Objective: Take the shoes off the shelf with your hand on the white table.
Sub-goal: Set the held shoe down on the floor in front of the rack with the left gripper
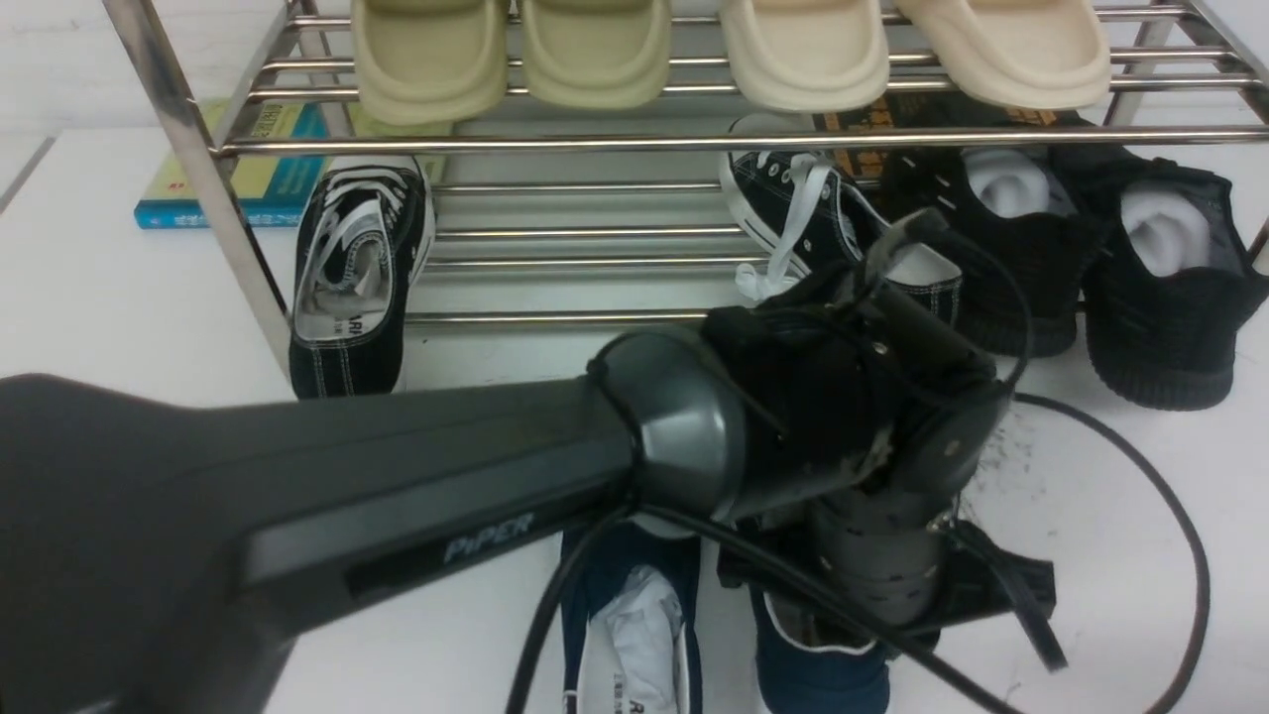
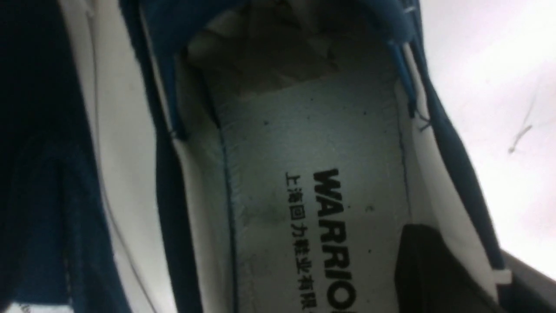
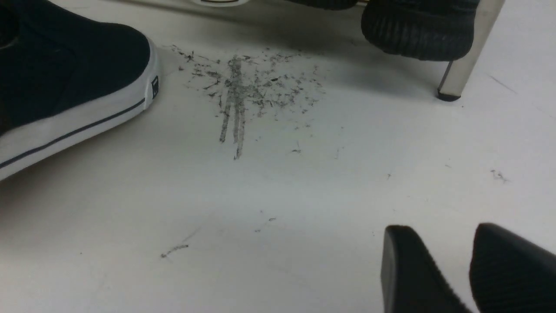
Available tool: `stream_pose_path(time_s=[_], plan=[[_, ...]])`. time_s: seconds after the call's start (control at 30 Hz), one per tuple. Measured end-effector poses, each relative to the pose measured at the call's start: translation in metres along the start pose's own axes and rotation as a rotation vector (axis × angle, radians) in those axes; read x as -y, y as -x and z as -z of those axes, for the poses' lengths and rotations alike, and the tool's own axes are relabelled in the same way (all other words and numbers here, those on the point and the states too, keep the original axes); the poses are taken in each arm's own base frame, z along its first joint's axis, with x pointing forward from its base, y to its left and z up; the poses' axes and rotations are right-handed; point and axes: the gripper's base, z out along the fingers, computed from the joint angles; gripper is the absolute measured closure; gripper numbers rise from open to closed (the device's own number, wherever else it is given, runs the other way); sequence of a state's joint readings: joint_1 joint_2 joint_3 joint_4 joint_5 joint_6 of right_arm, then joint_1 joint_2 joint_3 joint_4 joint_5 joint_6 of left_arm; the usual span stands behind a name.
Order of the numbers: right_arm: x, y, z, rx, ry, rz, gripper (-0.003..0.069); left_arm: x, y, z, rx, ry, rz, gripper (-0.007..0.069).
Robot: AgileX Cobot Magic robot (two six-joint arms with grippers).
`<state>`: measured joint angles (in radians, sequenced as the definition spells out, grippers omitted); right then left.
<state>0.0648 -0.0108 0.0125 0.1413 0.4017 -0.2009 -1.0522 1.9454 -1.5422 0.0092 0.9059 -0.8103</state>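
Note:
One navy slip-on shoe stands on the white table (image 1: pixel 119 297) in front of the chrome shelf (image 1: pixel 595 144). It has paper stuffing. The other (image 1: pixel 818 679) is held off the table by my left gripper (image 1: pixel 853 635), which points down on the PiPER arm. In the left wrist view my left gripper (image 2: pixel 495 278) straddles this shoe's (image 2: pixel 304 143) side wall, with one finger (image 2: pixel 430 269) inside on the WARRIOR insole and the other outside, shut on the wall. My right gripper (image 3: pixel 447 243) hovers low over the table, part open and empty. A navy shoe (image 3: pixel 65 82) is beyond it.
Black lace-up sneakers (image 1: pixel 357 278) and all-black knit sneakers (image 1: pixel 1160 288) sit on the lower tier. Beige slippers (image 1: pixel 605 50) fill the top tier. A book (image 1: pixel 248 178) lies behind the rack. A black cable (image 1: pixel 1180 535) loops on the table. A scuff smear (image 3: pixel 243 95) and a rack leg (image 3: pixel 464 56) are near my right gripper.

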Motion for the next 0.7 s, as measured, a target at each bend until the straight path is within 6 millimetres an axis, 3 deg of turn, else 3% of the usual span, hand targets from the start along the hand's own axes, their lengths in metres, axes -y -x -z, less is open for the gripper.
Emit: stream_pose_path(time_s=[0.33, 0.57, 0.7], plan=[[0.0, 0.0, 0.0, 0.0, 0.0, 0.0, 0.0419, 0.0, -0.004, -0.009, -0.05, 0.014, 0.008, 0.0509], [0.0, 0.0, 0.0, 0.0, 0.0, 0.0, 0.0419, 0.006, -0.005, -0.006, -0.075, -0.052, -0.046, 0.0291], [0.0, 0.0, 0.0, 0.0, 0.0, 0.0, 0.0419, 0.009, -0.003, 0.008, -0.06, -0.075, -0.074, 0.0232]])
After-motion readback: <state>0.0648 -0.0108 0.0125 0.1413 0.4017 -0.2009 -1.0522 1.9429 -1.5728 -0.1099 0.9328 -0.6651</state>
